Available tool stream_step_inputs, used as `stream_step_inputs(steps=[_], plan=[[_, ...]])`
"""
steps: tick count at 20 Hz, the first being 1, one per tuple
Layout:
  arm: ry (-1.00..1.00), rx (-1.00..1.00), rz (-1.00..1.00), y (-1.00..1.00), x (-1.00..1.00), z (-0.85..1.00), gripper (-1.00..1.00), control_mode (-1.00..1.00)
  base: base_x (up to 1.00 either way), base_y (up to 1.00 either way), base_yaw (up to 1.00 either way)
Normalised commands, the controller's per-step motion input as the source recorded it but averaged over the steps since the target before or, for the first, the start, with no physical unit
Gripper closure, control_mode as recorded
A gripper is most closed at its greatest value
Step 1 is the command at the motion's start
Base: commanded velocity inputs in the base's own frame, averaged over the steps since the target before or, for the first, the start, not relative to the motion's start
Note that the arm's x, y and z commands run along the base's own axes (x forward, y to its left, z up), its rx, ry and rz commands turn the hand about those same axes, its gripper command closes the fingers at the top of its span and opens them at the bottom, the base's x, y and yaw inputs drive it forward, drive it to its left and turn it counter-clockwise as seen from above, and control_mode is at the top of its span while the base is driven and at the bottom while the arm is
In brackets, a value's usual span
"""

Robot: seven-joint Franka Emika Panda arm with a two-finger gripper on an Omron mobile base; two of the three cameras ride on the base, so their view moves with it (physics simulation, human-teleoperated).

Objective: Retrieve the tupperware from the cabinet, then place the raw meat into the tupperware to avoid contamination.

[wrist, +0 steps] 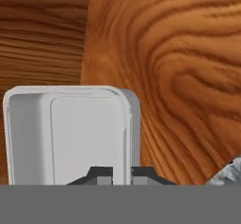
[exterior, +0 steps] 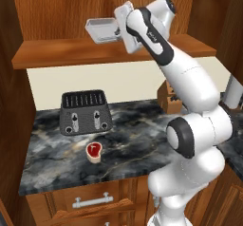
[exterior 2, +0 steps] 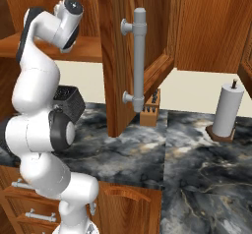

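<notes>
My gripper (exterior: 115,30) is shut on the right rim of the tupperware (exterior: 101,29), a shallow whitish-grey container held in the air just above the shelf of the open cabinet (exterior: 66,54). In the hand view the tupperware (wrist: 70,133) lies straight ahead with its hollow side facing me. The gripper's (wrist: 115,173) two dark tips pinch its right wall. Behind it is the cabinet's wooden inside. The raw meat (exterior: 94,151), a small red steak with a white T mark, lies on the dark marble counter (exterior: 137,144) below, in front of the toaster.
A dark grey toaster (exterior: 85,112) stands at the back left of the counter. The open cabinet door (exterior 2: 115,56) with its silver bar handle (exterior 2: 139,56) juts out to the right of the arm. A knife block (exterior 2: 150,111) and a paper towel roll (exterior 2: 227,111) stand further right. Drawers (exterior: 92,201) sit under the counter.
</notes>
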Motion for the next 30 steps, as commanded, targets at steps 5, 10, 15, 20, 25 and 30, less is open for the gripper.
stream_step_inputs(steps=[5,10,15,20,25,30], plan=[[0.0,0.04,-0.02,0.0,-0.7,0.31,1.0,-1.0,0.0,0.0,0.0],[0.01,0.01,0.0,0.0,-0.74,0.18,1.0,-1.0,0.0,0.0,0.0],[0.04,-0.02,0.01,0.0,-0.98,0.0,1.0,-1.0,0.0,0.0,0.0],[0.07,0.0,0.0,-0.19,-0.94,0.0,1.0,-1.0,0.0,0.0,0.0],[0.0,0.0,0.0,-0.3,-1.0,-0.11,1.0,-1.0,0.0,0.0,0.0],[0.0,-0.01,0.01,-0.29,-1.0,-0.21,1.0,-1.0,0.0,0.0,0.0]])
